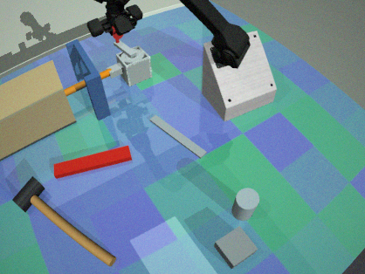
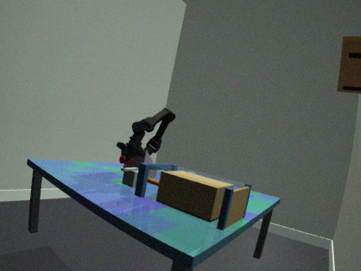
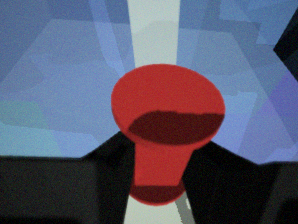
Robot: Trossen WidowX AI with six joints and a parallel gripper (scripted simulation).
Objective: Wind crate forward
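The grey winch [image 1: 136, 66] [image 2: 129, 177] stands at the back of the bench with the handle's grey arm [image 1: 125, 47] [image 3: 152, 30] fitted on its top. My gripper [image 1: 115, 30] [image 2: 125, 160] is shut on the handle's red knob [image 1: 115, 31] [image 3: 167, 120], which fills the wrist view. An orange strap [image 1: 78, 86] [image 2: 152, 180] runs from the winch through the blue steel frame [image 1: 89, 78] [image 2: 142, 179] to the tan crate [image 1: 26, 105] [image 2: 194, 194]. The crate sits flat behind the frame, its front a short way back from it.
The arm's grey base block [image 1: 240, 78] stands at the right. A grey flat bar [image 1: 178, 136], a red bar [image 1: 92, 161], a hammer [image 1: 61, 220], a grey cylinder [image 1: 245, 203] and a grey square plate [image 1: 236, 246] lie on the bench in front.
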